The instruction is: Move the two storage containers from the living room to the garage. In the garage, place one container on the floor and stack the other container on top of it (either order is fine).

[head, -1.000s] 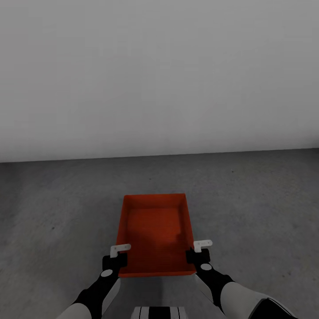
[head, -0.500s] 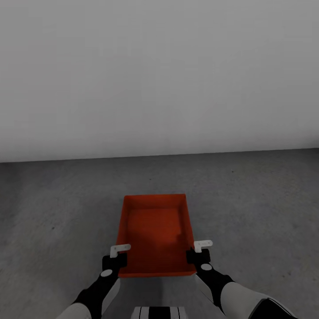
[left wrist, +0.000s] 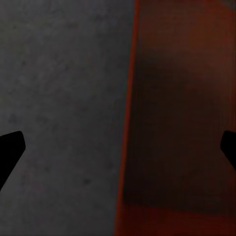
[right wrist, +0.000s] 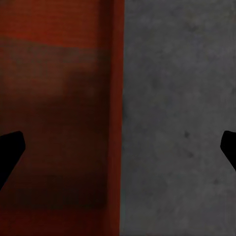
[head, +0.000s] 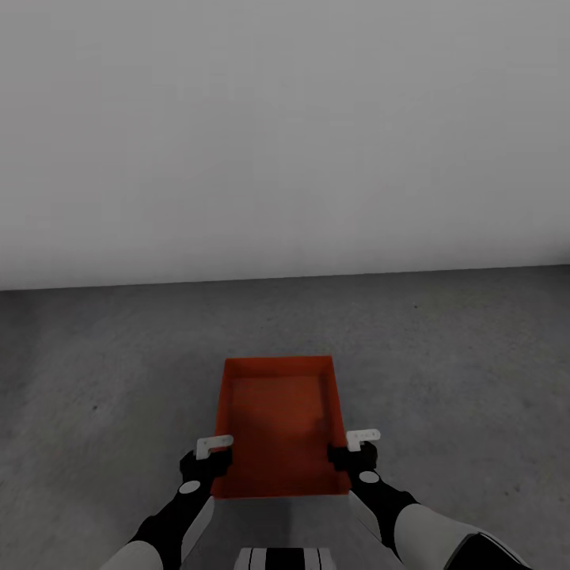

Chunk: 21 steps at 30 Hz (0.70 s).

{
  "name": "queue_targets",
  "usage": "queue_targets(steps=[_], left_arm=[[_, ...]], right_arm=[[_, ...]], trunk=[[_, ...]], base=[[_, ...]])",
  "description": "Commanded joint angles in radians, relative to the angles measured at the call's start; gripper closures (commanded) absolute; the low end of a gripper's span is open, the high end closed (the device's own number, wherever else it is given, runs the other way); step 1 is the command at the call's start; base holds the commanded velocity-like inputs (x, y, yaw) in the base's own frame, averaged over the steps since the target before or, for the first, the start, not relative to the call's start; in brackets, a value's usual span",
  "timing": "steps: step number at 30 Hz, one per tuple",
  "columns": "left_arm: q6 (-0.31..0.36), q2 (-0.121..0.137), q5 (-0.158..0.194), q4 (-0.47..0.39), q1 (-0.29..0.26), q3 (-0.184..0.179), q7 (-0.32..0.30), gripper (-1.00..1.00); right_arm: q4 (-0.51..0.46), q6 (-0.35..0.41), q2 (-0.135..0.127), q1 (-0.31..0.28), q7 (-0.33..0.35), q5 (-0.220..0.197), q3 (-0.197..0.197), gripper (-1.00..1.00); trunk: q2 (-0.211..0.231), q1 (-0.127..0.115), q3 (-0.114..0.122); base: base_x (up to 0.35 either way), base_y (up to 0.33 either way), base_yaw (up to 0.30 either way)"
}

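left gripper [head: 212,453] spread wide, straddling the box's left wall near 7 o'clock | right gripper [head: 355,448] equally apart over the right wall at 5 o'clock | box [head: 277,423] has dropped since a second ago, my fingers no longer pinching it | floor [head: 459,364] | wall [head: 285,134] at 12, unchanged

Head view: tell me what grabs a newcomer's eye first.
The orange-red box stands out, low in the middle of the picture on the dark grey floor. The left gripper and right gripper flank its near corners, each astride a side wall with fingers spread. Behind, a plain pale wall spans the upper half.
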Motion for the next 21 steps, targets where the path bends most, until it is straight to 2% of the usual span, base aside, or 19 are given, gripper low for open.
queue_targets(steps=[1, 13, 21], left_arm=[[-0.004, 0.001, 0.011, 0.0, 0.0, -0.008, 0.007, -1.0], [-0.004, -0.003, 0.012, -0.001, -0.001, -0.007, 0.018, -1.0], [-0.004, -0.002, 0.012, -0.001, -0.001, -0.007, 0.019, -1.0]], right_arm=[[0.001, -0.003, 0.0, -0.001, -0.004, -0.009, 0.009, -1.0], [0.001, -0.003, -0.001, -0.001, -0.004, -0.009, 0.009, -1.0], [0.001, -0.003, 0.0, -0.001, -0.004, -0.009, 0.01, -1.0]], trunk=[[0.0, 0.0, -0.001], [0.0, 0.0, -0.001], [0.056, -0.031, 0.025]], base=[[0.0, 0.0, 0.0], [0.0, 0.0, 0.0], [0.0, 0.0, 0.0]])
